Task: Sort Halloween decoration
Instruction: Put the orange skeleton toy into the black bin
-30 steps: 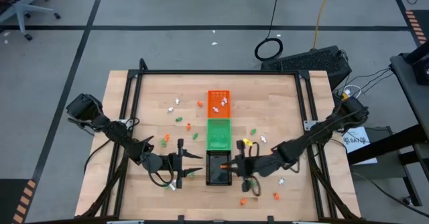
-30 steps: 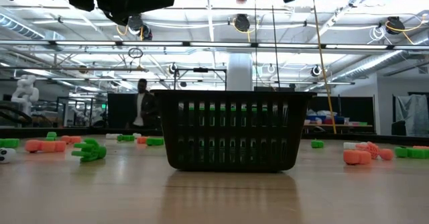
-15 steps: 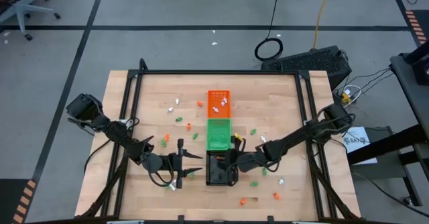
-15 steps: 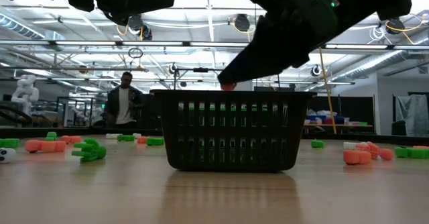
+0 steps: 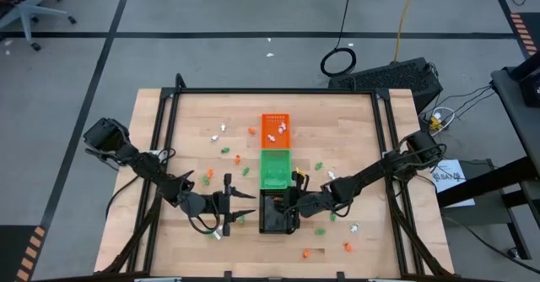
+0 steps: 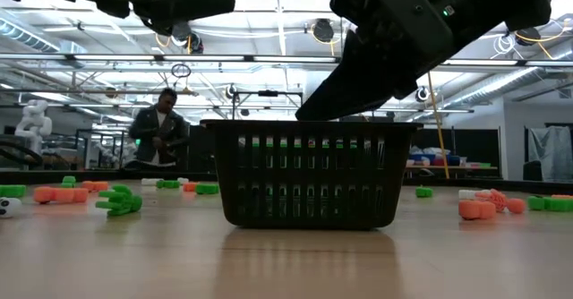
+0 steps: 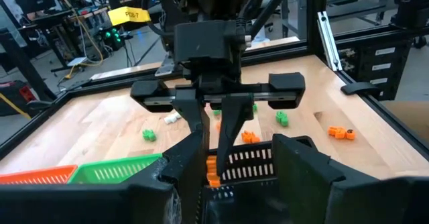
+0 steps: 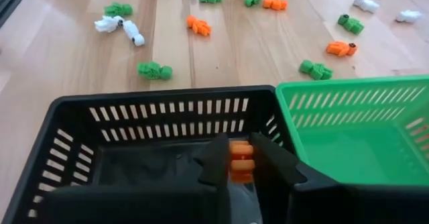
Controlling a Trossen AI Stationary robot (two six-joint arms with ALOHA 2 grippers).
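My right gripper point(image 5: 285, 204) hangs over the black tray point(image 5: 277, 214) and is starting to open around an orange trinket point(image 8: 241, 150). In the low view it point(image 6: 313, 111) points down just above the tray's rim point(image 6: 309, 124). My left gripper point(image 5: 245, 206) is open and waits level, just left of the black tray; its wrist view shows the right gripper point(image 7: 214, 150) head-on. Green tray point(image 5: 275, 169) and orange tray point(image 5: 275, 130) stand in a row beyond the black one. Loose orange, green and white trinkets point(image 8: 151, 70) lie on the table. My right gripper has the orange trinket point(image 8: 241, 162) between its two fingers point(image 8: 216, 158), which point slanting down from the table's right. The trinket is lifted clear above the inside of the black tray, and its lower end point(image 7: 213, 174) shows below the fingers in the left wrist view.
Trinkets are scattered left of the trays point(image 5: 228, 151), right of them point(image 5: 321, 168) and near the front edge point(image 5: 346, 246). A black frame point(image 5: 270, 91) borders the table. A person point(image 6: 161, 129) stands in the room behind.
My right gripper, carrying the orange trinket, has come down and moved a little toward the table's left, from high above the table to just over the black tray's rim. It has begun to open. The person in the background has walked a few steps.
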